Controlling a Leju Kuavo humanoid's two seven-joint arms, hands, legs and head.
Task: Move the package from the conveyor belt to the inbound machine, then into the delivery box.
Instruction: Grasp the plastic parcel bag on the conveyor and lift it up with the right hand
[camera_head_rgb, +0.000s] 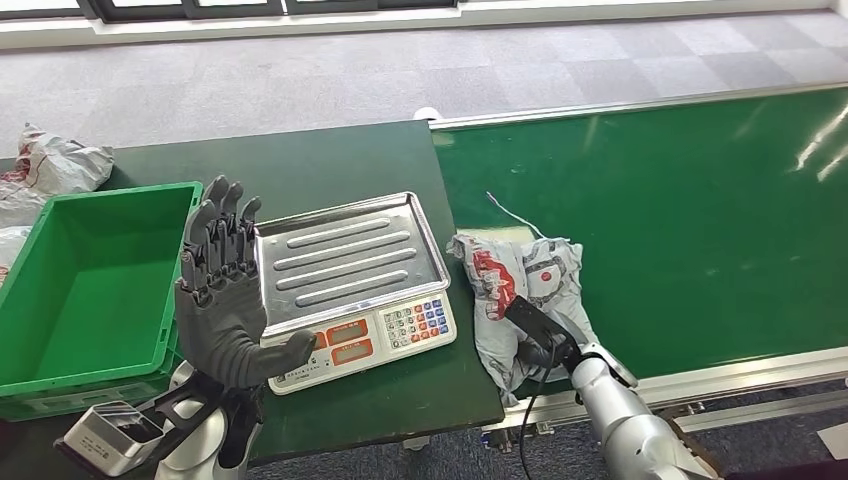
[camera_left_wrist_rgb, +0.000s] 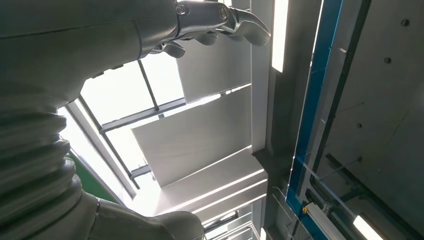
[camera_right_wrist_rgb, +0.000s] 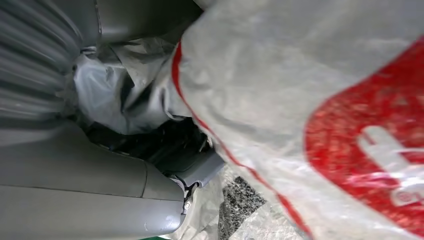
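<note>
Gripping package (camera_head_rgb: 520, 290) on conveyor belt (camera_head_rgb: 680, 220), right hand (camera_head_rgb: 535, 335) underneath near edge.

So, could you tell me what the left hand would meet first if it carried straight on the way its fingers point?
Probably nothing nearby: the left hand is raised, palm open, fingers pointing upward. Its wrist view looks toward the ceiling, so the way looks free, though depth is unclear.

Crumpled plastic bags (camera_head_rgb: 50, 165) are lying at nine o'clock on the dark green desk, beside the green box.
</note>
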